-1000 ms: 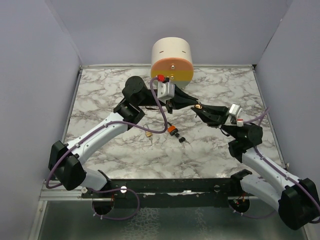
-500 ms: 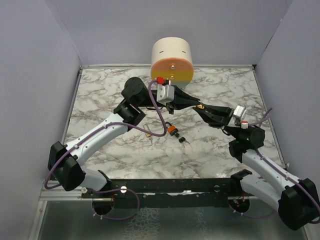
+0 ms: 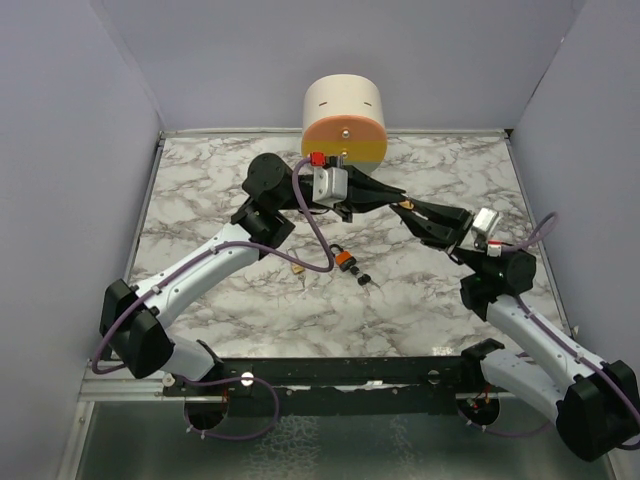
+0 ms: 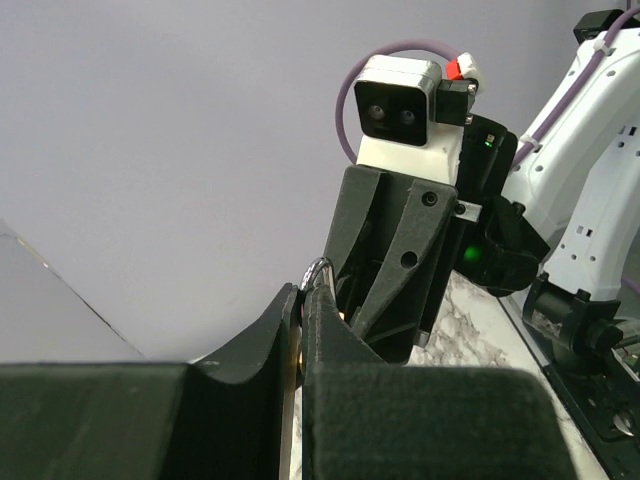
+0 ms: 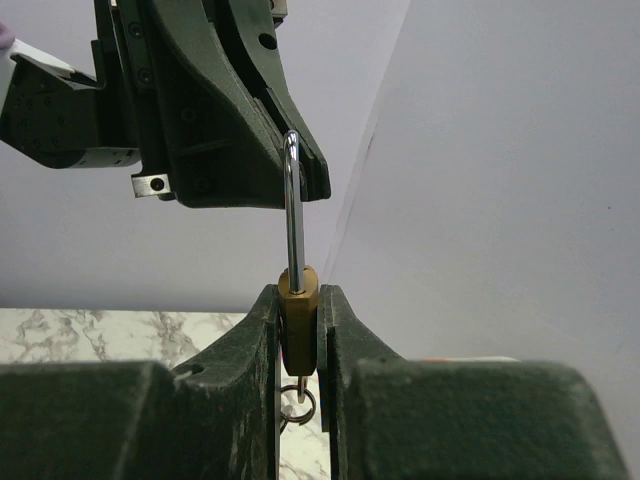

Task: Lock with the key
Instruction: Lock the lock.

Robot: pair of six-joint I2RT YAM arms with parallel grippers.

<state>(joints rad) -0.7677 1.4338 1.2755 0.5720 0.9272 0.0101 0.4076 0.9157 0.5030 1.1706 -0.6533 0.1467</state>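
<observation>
A brass padlock (image 5: 298,318) hangs in the air between my two grippers, above the back middle of the table. My right gripper (image 5: 299,292) is shut on its brass body, the steel shackle (image 5: 292,205) standing up. A small ring (image 5: 298,402) hangs under the body. My left gripper (image 4: 303,292) is shut on the top of the shackle (image 4: 318,268), and in the top view it (image 3: 397,198) meets the right gripper (image 3: 410,208) tip to tip. The key (image 3: 364,279), a tiny black-headed bunch, lies on the marble in front of them, held by nothing.
An orange and black padlock (image 3: 343,260) lies beside the key, and a small brass padlock (image 3: 297,270) is to its left. A cream and orange cylinder (image 3: 343,120) stands at the back edge. Grey walls close both sides; a black rail (image 3: 330,372) runs along the front.
Both grippers, still joined on the padlock, have shifted slightly towards the back right. The right wrist has risen a little. The things on the table have not moved.
</observation>
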